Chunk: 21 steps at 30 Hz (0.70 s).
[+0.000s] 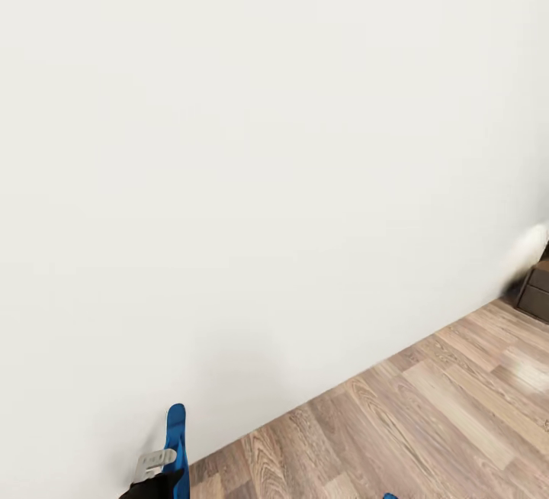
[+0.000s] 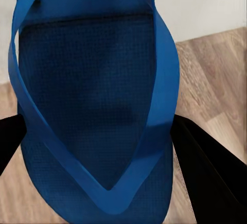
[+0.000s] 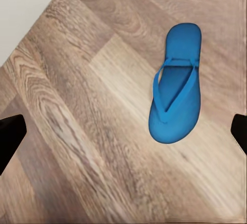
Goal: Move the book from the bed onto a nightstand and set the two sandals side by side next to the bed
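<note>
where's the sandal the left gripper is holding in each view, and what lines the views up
Head view: held sandal stands upright at the bottom edge, in the left gripper.
Left wrist view: held sandal spans the picture, between the dark fingers.
Right wrist view: another sandal lies flat.
Shared landmark: wood-plank floor meeting the white wall.

The wall (image 1: 229, 140) is a plain off-white with no pattern, and the floor (image 1: 427, 415) is wood plank in pale brown and grey-beige with darker swirling grain. Both sandals, the held sandal (image 2: 92, 106) and the lying sandal (image 3: 176, 85), are bright blue, the held one showing a darker, finely dotted blue footbed under lighter blue straps. The fingers (image 2: 211, 167) are black, and the cabinet (image 1: 535, 289) is dark brown.
</note>
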Available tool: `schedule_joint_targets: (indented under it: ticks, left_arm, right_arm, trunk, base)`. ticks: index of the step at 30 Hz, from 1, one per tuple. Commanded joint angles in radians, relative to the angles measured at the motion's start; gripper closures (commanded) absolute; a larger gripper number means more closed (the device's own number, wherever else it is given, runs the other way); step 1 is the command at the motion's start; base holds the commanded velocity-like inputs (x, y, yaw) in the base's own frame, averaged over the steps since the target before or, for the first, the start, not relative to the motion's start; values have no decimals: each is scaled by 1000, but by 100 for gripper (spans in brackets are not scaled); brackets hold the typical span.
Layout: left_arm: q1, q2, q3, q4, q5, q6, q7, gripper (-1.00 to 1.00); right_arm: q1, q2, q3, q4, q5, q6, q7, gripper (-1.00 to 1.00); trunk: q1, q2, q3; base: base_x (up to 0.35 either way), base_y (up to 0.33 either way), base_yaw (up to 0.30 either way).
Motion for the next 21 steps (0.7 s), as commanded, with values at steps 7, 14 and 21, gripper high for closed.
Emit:
schedule_joint_targets:
  ticks: [7, 14, 21]
  left_arm:
    - [0, 0, 4, 1, 4, 0, -6, 100]
    - [0, 0, 4, 1, 4, 0, -6, 100]
    - [0, 0, 4, 1, 4, 0, -6, 100]
  right_arm:
    - [-1, 0, -3, 0, -9, 6, 6, -100]
    - [-1, 0, -3, -1, -9, 6, 6, -100]
    - [-1, 0, -3, -1, -9, 6, 6, -100]
  trunk:
    - [0, 0, -1]
    - [0, 0, -1]
    - [0, 0, -1]
  base:
    - [0, 0, -286]
    - [0, 0, -286]
    - [0, 0, -286]
